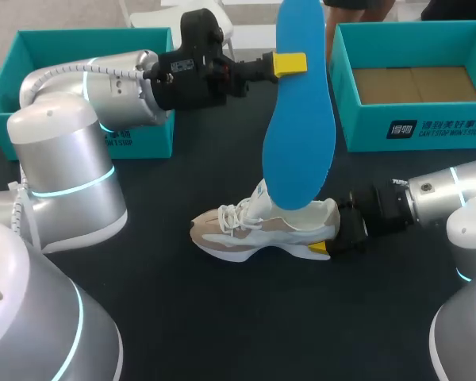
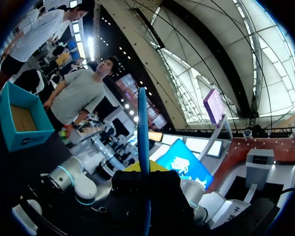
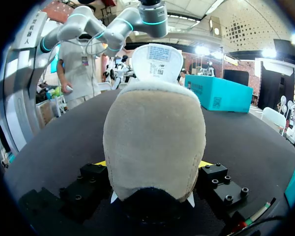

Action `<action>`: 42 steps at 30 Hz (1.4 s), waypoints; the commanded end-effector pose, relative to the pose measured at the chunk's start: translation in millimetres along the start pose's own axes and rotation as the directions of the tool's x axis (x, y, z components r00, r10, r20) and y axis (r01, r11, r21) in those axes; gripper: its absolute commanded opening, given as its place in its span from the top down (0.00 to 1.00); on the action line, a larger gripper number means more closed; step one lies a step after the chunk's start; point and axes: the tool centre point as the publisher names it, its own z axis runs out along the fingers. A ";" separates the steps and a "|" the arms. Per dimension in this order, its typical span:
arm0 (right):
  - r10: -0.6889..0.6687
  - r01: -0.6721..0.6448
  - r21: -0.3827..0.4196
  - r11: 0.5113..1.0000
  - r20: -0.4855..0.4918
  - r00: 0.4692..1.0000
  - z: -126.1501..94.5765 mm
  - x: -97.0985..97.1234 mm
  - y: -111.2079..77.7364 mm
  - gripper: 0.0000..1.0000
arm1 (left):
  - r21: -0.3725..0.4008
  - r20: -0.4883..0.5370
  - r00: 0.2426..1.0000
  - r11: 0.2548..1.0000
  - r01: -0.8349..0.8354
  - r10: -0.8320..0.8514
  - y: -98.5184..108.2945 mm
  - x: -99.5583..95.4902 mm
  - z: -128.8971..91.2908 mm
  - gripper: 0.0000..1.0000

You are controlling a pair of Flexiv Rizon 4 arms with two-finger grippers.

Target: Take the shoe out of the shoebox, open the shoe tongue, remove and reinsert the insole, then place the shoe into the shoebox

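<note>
Flanking us sit the left shoebox [image 1: 147,135] and right shoebox [image 1: 365,131]. Our left gripper [image 1: 289,63] clamps the blue insole [image 1: 299,151] upright above the beige shoe [image 1: 258,230], whose heel our right gripper [image 1: 329,236] pinches on the table [image 1: 222,317].

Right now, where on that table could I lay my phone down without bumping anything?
The widest bare stretch of table lies on the robot's side of the shoe. A narrower strip runs between the shoe and the left shoebox. The middle is crowded: the right gripper clamps the heel, and the left gripper holds the insole upright over it.
</note>
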 end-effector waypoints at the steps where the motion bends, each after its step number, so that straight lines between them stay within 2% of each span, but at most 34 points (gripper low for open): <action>1: 0.001 -0.001 0.004 1.000 0.001 1.000 3.2 0.4 -2.4 1.00 | 0.033 0.017 0.998 0.998 0.060 -0.060 6.5 21.7 0.0 1.00; 8: 0.001 -0.001 0.004 1.000 0.001 1.000 3.2 0.4 -2.4 1.00 | 0.057 0.058 0.989 0.989 0.135 -0.139 6.7 50.9 -9.0 1.00; 15: 0.001 -0.001 0.004 1.000 0.001 1.000 3.2 0.4 -2.4 1.00 | 0.046 0.122 0.974 0.982 0.185 -0.190 13.1 60.4 -16.7 1.00; 23: 0.001 -0.001 0.004 1.000 0.001 1.000 3.2 0.4 -2.4 1.00 | 0.033 0.139 0.975 0.985 0.172 -0.175 8.7 56.8 -20.4 1.00; 35: 0.001 -0.001 0.004 1.000 0.001 1.000 3.2 0.4 -2.4 1.00 | 0.017 0.151 0.978 0.989 0.145 -0.145 -11.1 37.1 -25.7 1.00; 42: 0.001 -0.001 0.004 1.000 0.001 1.000 3.2 0.4 -2.4 1.00 | 0.010 0.156 0.978 0.991 0.137 -0.136 -14.3 33.0 -26.7 1.00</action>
